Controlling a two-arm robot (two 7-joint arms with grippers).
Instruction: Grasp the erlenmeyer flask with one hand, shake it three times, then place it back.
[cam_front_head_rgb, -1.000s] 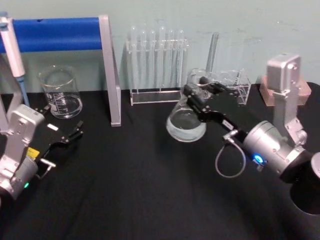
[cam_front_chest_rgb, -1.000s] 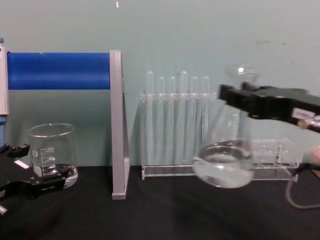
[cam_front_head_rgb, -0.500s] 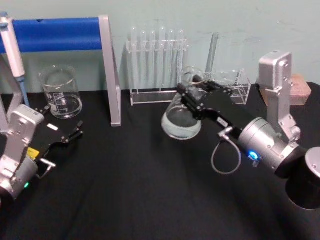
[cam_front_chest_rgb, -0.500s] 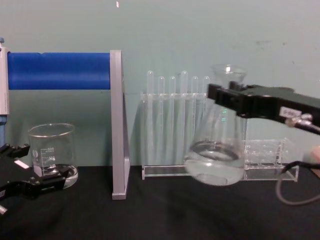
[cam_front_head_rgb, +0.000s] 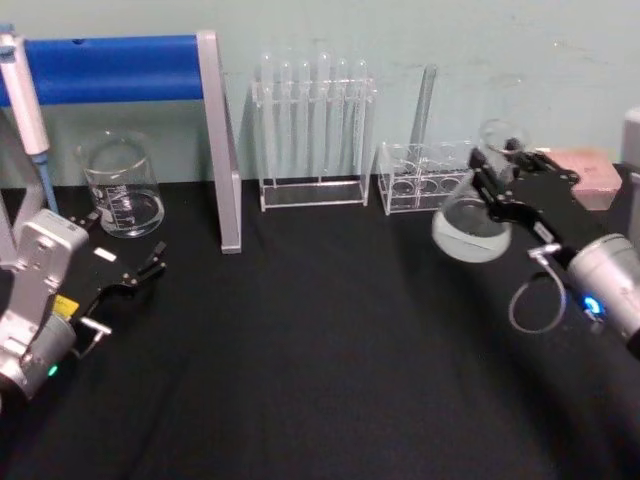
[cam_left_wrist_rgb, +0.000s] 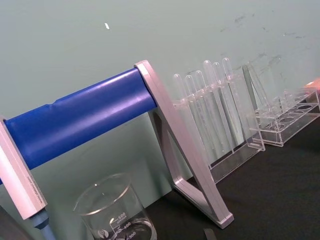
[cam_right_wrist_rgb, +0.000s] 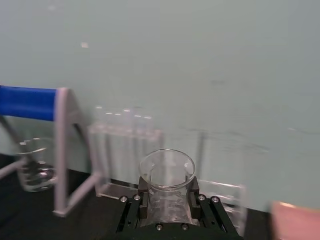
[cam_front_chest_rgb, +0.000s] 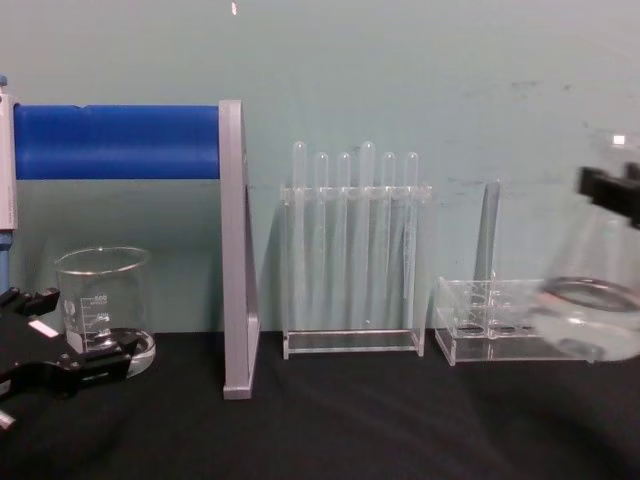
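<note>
We see soft, even light on the wall (cam_front_head_rgb: 450, 40); the black table (cam_front_head_rgb: 300, 350) lies dim; pale glints mark the erlenmeyer flask (cam_front_head_rgb: 470, 235) at right.

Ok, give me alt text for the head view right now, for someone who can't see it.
The right gripper holds a glass flask by its neck, tilted, at the right of the black table beside a small clear rack. The left gripper sits open at the left near a beaker; a test tube rack stands at the back.
</note>
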